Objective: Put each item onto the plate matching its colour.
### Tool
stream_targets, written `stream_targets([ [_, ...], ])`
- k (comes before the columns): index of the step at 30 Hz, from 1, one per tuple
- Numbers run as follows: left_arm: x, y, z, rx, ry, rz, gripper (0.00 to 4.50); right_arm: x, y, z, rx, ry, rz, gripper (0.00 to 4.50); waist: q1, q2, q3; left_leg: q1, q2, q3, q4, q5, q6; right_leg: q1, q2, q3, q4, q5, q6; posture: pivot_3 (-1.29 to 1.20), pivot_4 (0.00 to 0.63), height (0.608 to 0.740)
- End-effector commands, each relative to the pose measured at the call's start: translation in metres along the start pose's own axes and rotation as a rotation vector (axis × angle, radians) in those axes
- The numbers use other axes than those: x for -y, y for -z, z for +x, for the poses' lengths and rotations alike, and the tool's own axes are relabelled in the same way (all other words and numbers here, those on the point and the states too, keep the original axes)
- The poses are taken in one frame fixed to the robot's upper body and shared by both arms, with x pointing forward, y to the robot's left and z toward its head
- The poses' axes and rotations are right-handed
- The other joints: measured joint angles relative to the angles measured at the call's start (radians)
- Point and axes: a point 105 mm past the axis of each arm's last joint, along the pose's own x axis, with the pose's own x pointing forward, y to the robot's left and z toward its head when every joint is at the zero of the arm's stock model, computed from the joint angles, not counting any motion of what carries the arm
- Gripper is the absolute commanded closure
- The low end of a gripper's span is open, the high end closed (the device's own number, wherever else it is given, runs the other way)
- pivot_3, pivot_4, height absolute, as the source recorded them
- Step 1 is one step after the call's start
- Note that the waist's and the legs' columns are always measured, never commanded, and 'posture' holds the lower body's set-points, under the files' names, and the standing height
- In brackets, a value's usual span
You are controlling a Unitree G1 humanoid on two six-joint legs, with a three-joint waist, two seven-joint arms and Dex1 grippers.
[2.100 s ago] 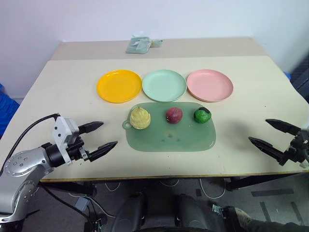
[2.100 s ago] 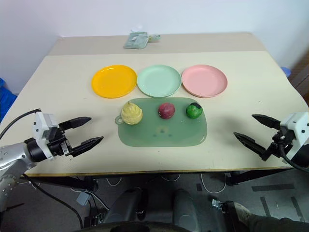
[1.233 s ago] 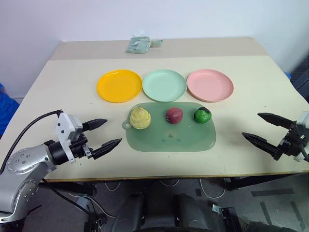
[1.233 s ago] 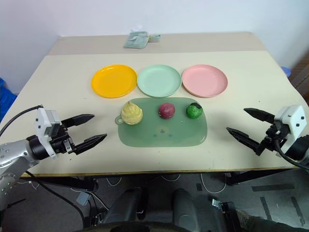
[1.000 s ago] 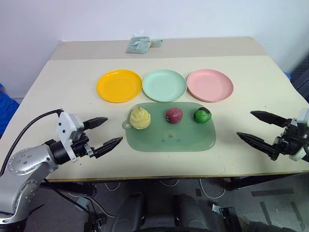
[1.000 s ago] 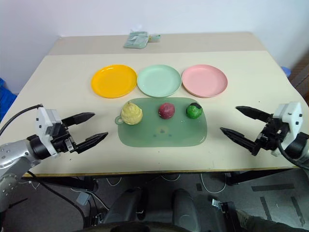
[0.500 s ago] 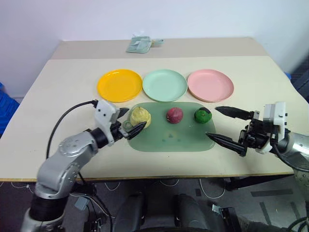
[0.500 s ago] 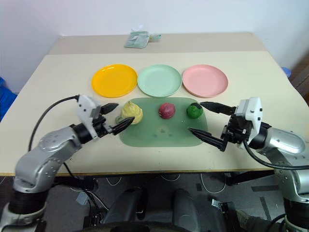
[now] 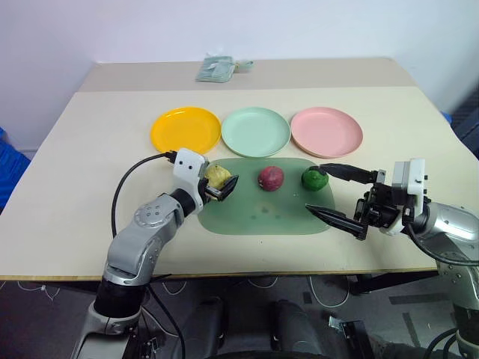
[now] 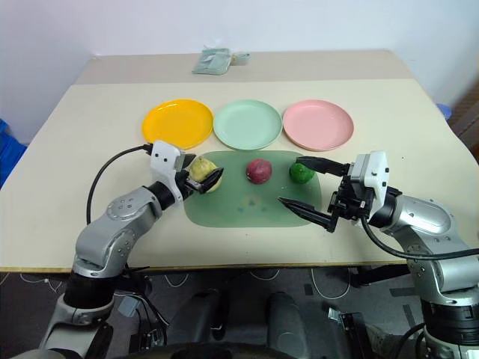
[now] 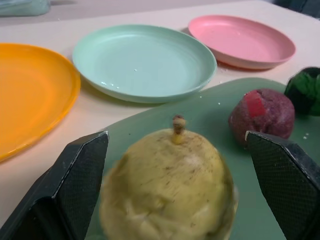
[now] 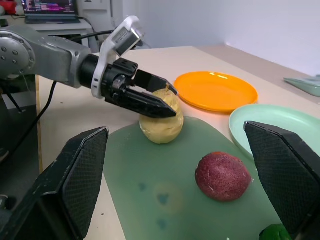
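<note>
A pale yellow pear (image 9: 216, 176) stands at the left end of a translucent green mat (image 9: 262, 215), with a dark red ball (image 9: 270, 179) and a dark green ball (image 9: 313, 179) in a row to its right. My left gripper (image 9: 218, 180) is open, one finger on each side of the pear, with a thin gap showing at one finger (image 11: 285, 185). At the mat's right end my right gripper (image 9: 318, 188) is open and points left, the green ball (image 12: 272, 233) just at its mouth. Behind the mat lie an orange-yellow plate (image 9: 185, 131), a mint green plate (image 9: 254, 132) and a pink plate (image 9: 326, 132), all bare.
A folded pale green cloth (image 9: 217, 69) lies at the table's far edge. The beige table (image 9: 90, 149) has open room to the left and right of the plates and mat. A black cable (image 9: 131, 187) loops off my left arm.
My left gripper has moved right and forward from the table's left side to straddle the pear. My right gripper has come in leftward to the green ball. Fruits and plates have stayed put.
</note>
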Motion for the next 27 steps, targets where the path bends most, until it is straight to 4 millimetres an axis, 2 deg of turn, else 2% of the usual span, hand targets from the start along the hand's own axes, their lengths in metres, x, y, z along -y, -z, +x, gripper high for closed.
stream_targets([
  [1,0.000,-0.001,0.003,-0.009,-0.012,0.022,0.00,0.000,-0.008,0.000,0.023,0.000,-0.039,0.06,0.000,0.000,0.000,0.000,0.000,0.000,0.000,0.000,0.000,0.000,0.000,0.000,0.000,0.000,0.000,0.00,0.150,0.740],
  [6,-0.008,0.010,0.002,-0.061,-0.057,0.030,0.00,-0.001,-0.008,-0.001,0.022,0.001,-0.039,0.06,0.001,0.000,0.000,0.000,0.000,0.000,0.000,0.000,0.000,0.000,0.000,0.000,0.000,0.000,0.000,0.00,0.150,0.740],
  [10,-0.013,0.013,0.003,-0.074,-0.087,0.040,1.09,-0.001,-0.007,-0.002,0.019,0.005,-0.036,0.00,0.000,0.000,0.000,0.000,0.000,0.000,0.001,0.000,0.000,0.000,0.000,0.000,0.000,0.000,0.000,0.00,0.150,0.740],
  [12,-0.015,0.011,0.003,-0.066,-0.098,0.052,1.14,-0.001,-0.007,-0.002,0.019,0.006,-0.037,0.00,0.000,0.000,0.000,0.000,0.000,0.000,0.001,0.000,0.000,0.000,0.000,0.000,0.001,0.000,0.000,0.00,0.150,0.740],
  [14,-0.018,0.001,0.004,-0.019,-0.116,0.036,1.14,-0.001,-0.007,-0.001,0.021,0.008,-0.039,0.00,0.000,0.000,0.000,0.000,0.000,0.000,0.001,0.000,0.000,0.000,0.000,0.000,0.001,0.000,0.000,0.00,0.150,0.740],
  [17,-0.041,-0.025,0.010,0.078,-0.222,0.008,1.14,0.001,-0.008,0.001,0.027,0.014,-0.047,0.00,0.004,0.000,0.000,0.000,0.000,-0.001,0.002,0.000,0.000,0.000,0.000,-0.001,0.001,0.000,0.000,0.00,0.150,0.740],
  [20,-0.084,-0.052,0.021,0.129,-0.416,0.055,1.14,0.006,-0.010,0.005,0.042,0.028,-0.053,0.00,0.005,-0.002,0.001,-0.001,0.000,-0.002,0.005,0.000,0.000,0.000,0.001,-0.003,0.002,0.000,0.000,0.00,0.150,0.740],
  [23,-0.114,-0.065,0.035,0.135,-0.516,0.085,1.14,0.011,-0.011,0.011,0.054,0.048,-0.071,0.00,0.004,-0.002,0.001,-0.002,-0.001,-0.002,0.006,0.000,0.000,0.001,0.002,-0.004,0.002,0.002,0.004,0.00,0.150,0.740],
  [27,-0.137,-0.071,0.058,0.124,-0.552,0.101,1.14,0.016,-0.012,0.018,0.068,0.057,-0.079,0.00,0.004,-0.002,0.001,-0.002,-0.003,-0.001,0.007,-0.001,0.002,0.001,0.001,-0.003,0.001,0.003,0.005,0.00,0.150,0.740],
])
